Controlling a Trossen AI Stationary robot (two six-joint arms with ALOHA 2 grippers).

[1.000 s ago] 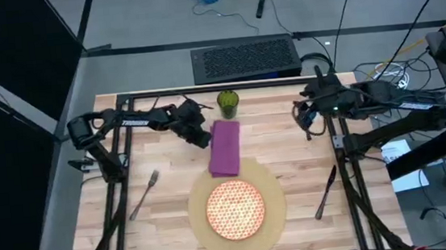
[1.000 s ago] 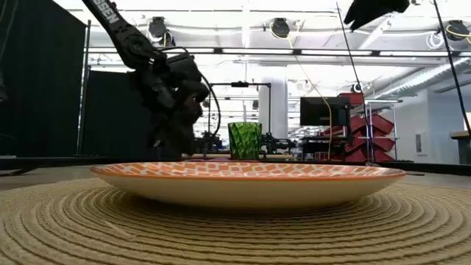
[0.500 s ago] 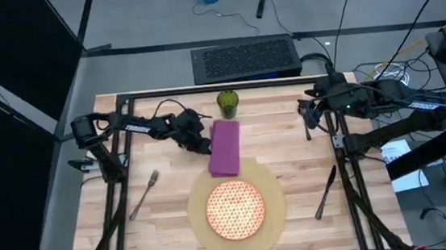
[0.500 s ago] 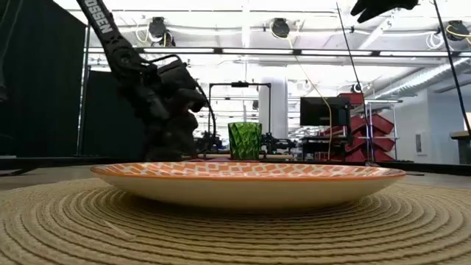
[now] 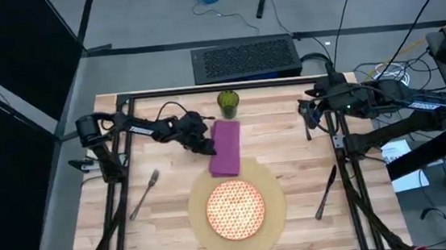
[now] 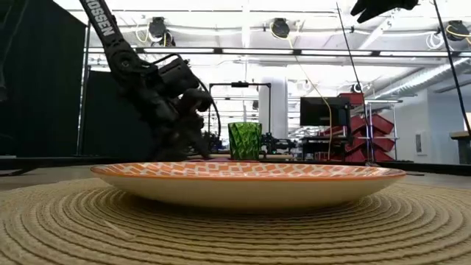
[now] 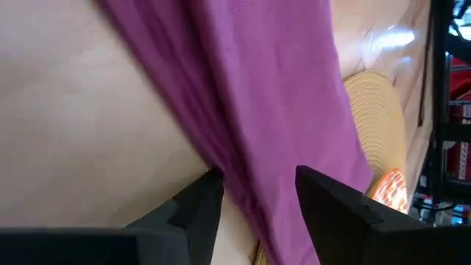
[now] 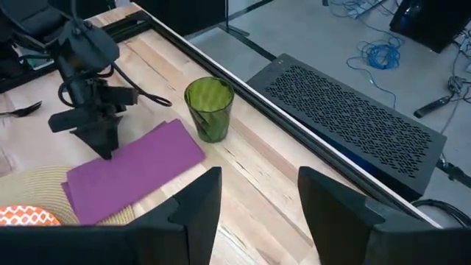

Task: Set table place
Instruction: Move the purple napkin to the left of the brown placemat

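Table (image 5: pixel 290 151): pale wood planks, slight sheen. Napkin (image 5: pixel 226 147): matt purple cloth. Mat (image 6: pixel 88 221): rough woven fibre. Plate (image 6: pixel 250 180): glossy glazed. Cup (image 8: pixel 210 109): translucent green. Knife (image 5: pixel 325 191), fork (image 5: pixel 144 193): metal.

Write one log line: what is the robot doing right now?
left gripper: open, at purple napkin edge | right gripper: open, waiting above table | fork, knife: untouched

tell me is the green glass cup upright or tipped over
Upright. The green glass cup stands on its base with the open mouth up, on the light-wood table beside the purple cloth napkin.
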